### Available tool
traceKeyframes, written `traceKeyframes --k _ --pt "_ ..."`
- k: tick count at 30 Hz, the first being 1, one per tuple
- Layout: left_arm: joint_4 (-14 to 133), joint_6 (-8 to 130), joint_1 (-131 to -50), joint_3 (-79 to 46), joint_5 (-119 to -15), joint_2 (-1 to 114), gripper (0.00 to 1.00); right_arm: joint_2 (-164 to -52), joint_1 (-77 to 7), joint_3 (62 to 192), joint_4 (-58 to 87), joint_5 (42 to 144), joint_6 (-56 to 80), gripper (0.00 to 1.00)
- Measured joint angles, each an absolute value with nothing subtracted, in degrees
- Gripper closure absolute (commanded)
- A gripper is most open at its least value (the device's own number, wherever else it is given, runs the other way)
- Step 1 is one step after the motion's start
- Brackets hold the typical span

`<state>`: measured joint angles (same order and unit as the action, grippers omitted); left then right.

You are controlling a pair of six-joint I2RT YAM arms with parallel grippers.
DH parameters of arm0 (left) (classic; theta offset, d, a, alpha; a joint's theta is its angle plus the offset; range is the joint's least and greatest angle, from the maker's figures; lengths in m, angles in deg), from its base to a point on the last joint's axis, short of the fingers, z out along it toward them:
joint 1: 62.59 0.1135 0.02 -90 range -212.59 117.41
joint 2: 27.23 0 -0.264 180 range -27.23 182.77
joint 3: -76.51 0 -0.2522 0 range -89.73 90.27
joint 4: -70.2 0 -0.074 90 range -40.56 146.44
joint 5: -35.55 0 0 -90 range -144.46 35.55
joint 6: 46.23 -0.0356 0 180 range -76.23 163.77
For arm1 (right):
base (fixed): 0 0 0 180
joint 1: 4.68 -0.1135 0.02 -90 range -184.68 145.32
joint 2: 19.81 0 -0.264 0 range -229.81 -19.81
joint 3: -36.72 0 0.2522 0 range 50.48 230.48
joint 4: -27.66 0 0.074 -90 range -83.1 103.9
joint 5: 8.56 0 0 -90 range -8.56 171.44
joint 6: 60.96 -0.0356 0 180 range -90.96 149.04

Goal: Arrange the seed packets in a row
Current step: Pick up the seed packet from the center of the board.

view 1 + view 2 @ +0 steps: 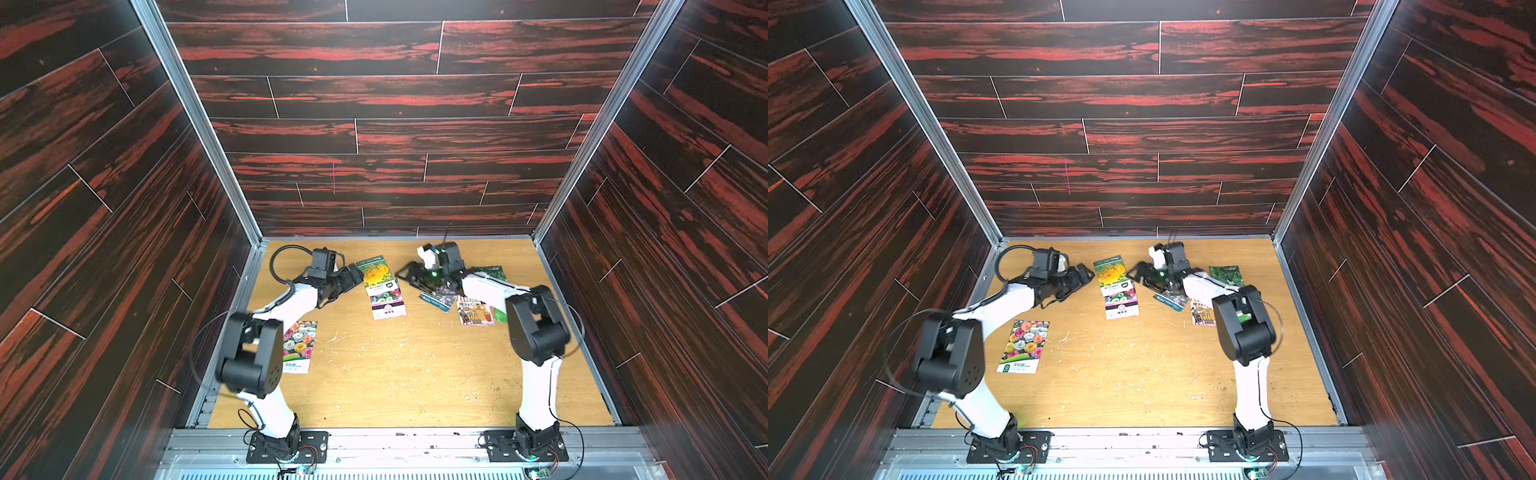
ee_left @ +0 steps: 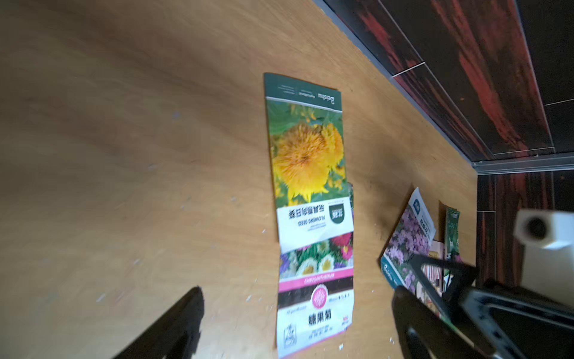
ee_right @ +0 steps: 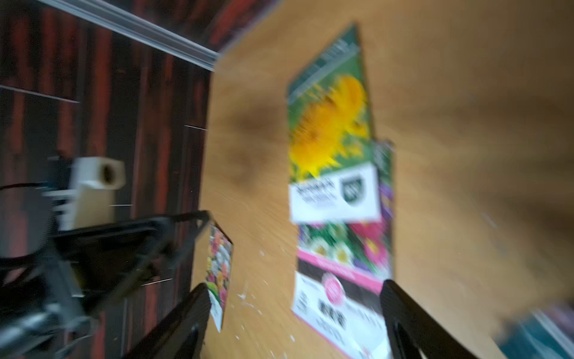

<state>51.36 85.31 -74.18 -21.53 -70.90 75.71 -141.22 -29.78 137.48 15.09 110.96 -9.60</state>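
Plywood table (image 1: 415,386) bears the packets, all lying flat. In both top views the yellow-bloom packet (image 1: 375,272) lies near the far edge at the middle. Its near end overlaps the pink-band packet (image 1: 390,305), so the 2 form 1 lengthwise strip. The rose packet (image 1: 1022,347) lies alone toward the left side, beside the left arm's elbow and well apart from that pair. On the right, 3 more cluster under and around the right arm: the purple-flower packet (image 1: 436,300), tilted; the shopfront packet (image 1: 473,312) just beside it; and the green packet (image 1: 1227,275) farther back. The left gripper (image 1: 356,276) hovers just left of the yellow-bloom packet, and the left wrist view shows its fingers wide apart and holding nothing. The right gripper (image 1: 406,277) hangs just right of the same packet, fingers likewise spread with nothing between them.
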Motion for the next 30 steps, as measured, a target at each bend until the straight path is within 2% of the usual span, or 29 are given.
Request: traceKeyframes --k 6,11,15,19,22,25,27,28,29,30 --pt "53.5 85.8 -74.4 -17.1 -72.5 85.4 0.05 -152.9 -29.6 152.0 11.0 114.1 -7.9 0.14" --pt "55.3 86.7 -74.4 -16.6 -73.2 88.9 0.07 -160.9 -29.3 160.8 6.5 116.0 -7.4 0.16" --pt "60.0 89.2 -74.4 -16.0 -75.4 91.0 0.12 -163.9 -29.1 163.1 5.6 118.6 -8.1 0.17" --pt "64.3 92.5 -74.8 -15.6 -78.3 92.9 0.21 -163.9 -29.1 162.1 7.7 121.4 -10.8 0.18" --pt "66.6 94.4 -75.5 -15.2 -80.0 94.4 0.34 -163.9 -29.2 159.9 11.2 123.4 -12.9 0.18" --pt "66.8 96.1 -76.6 -15.1 -81.0 94.6 0.61 -163.9 -29.2 158.5 14.2 124.7 -14.9 0.18" --pt "67.2 96.4 -76.9 -15.1 -81.7 94.6 0.84 -163.9 -29.2 158.0 15.3 125.1 -15.6 0.19" --pt "67.2 96.3 -77.2 -15.1 -81.8 94.6 0.93 -163.9 -29.2 157.8 15.9 125.2 -16.0 0.19" --pt "67.1 96.3 -77.3 -15.1 -82.0 94.6 1.00 -163.9 -29.2 157.5 16.4 125.3 -16.2 0.19" --pt "66.8 96.0 -77.5 -15.1 -82.1 94.6 1.00 -163.8 -29.2 157.2 16.8 125.4 -16.4 0.19"
